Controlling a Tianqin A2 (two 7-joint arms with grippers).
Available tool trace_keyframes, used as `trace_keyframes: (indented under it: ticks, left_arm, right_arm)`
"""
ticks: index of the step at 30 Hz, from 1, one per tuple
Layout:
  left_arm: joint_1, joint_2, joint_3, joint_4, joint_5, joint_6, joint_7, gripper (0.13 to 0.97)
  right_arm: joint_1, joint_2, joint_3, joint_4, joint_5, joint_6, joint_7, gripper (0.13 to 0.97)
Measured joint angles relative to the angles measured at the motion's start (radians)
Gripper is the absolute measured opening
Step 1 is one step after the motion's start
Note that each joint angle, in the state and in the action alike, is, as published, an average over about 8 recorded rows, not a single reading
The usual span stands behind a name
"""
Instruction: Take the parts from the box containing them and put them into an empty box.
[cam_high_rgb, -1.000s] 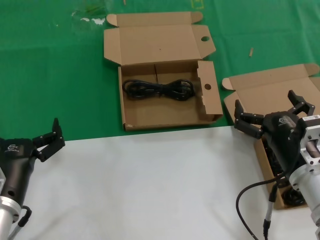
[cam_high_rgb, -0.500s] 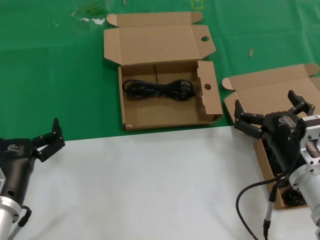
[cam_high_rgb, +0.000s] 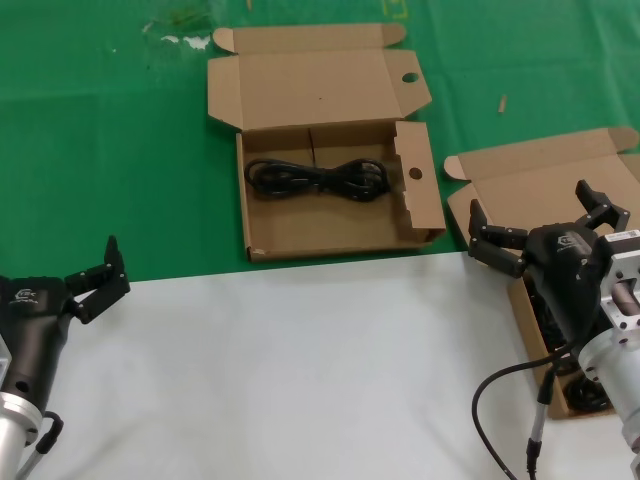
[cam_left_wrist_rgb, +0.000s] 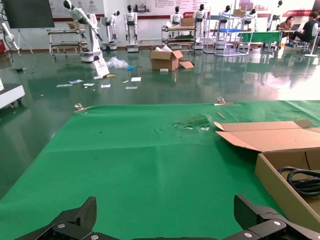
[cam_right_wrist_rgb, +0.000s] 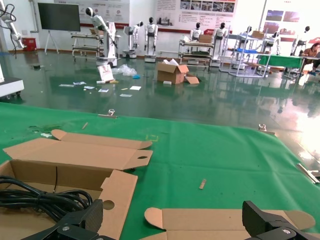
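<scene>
In the head view, a brown shallow cardboard box with round finger holes (cam_high_rgb: 330, 190) lay open in the upper middle of the frame on the green mat (cam_high_rgb: 100, 150). Its lid was folded back, so the inside was free to reach from above. One black coiled cable bundle (cam_high_rgb: 318, 178) lay flat across the far half of its floor, so this box was in fact not empty.

At the right edge stood the second brown box with a plain lid (cam_high_rgb: 540, 190), also open. The right arm hid most of it; only a few dark loops of the remaining cable bundles (cam_high_rgb: 585, 395) showed near the lower right, beside the arm.

The right gripper (cam_high_rgb: 541, 232) hung above this plain box, fingers spread wide and holding nothing. I judge it was placed there to come down on a next bundle.

The left gripper (cam_high_rgb: 98, 272) stayed raised at the left edge, at the border of the white table surface (cam_high_rgb: 300, 370), also wide open and empty. It seemed parked out of the way, because the work was on the right side.
</scene>
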Motion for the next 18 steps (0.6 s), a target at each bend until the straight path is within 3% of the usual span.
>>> trace_keyframes:
  ticks: [18]
  left_arm:
    - [0.000, 0.000, 0.000, 0.000, 0.000, 0.000, 0.000, 0.966]
  right_arm:
    - [0.000, 0.000, 0.000, 0.000, 0.000, 0.000, 0.000, 0.966]
